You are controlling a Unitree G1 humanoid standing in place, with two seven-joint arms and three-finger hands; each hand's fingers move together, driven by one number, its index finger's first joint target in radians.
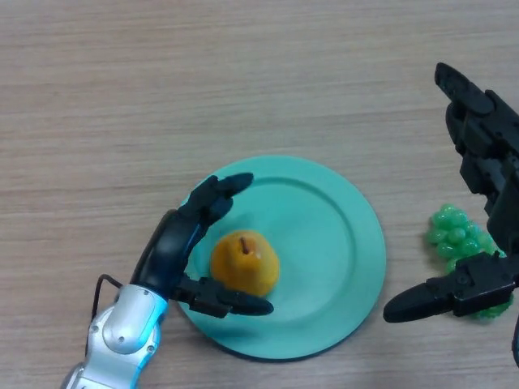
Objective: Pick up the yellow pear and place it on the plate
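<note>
Smooth yellow pear [245, 262] upright on round teal plate [324, 251] — left hand [174, 243] fingers spread wide around it; right hand [478, 162] open beside bumpy green grapes [456, 235].

— Look at your left hand [174, 247] first: what is it made of?

— You have thick black fingers with rounded, tapering tips and a glossy black shell over the back that catches a bluish sheen. Behind it your wrist is a silver-grey rounded housing with a small round recess and a light blue glow along its upper edge.

— And your right hand [478, 284]?

— You see the same matte black there, built of blocky, angular segments, with a long thumb that ends in a smooth rounded tip. No markings show on either.
</note>
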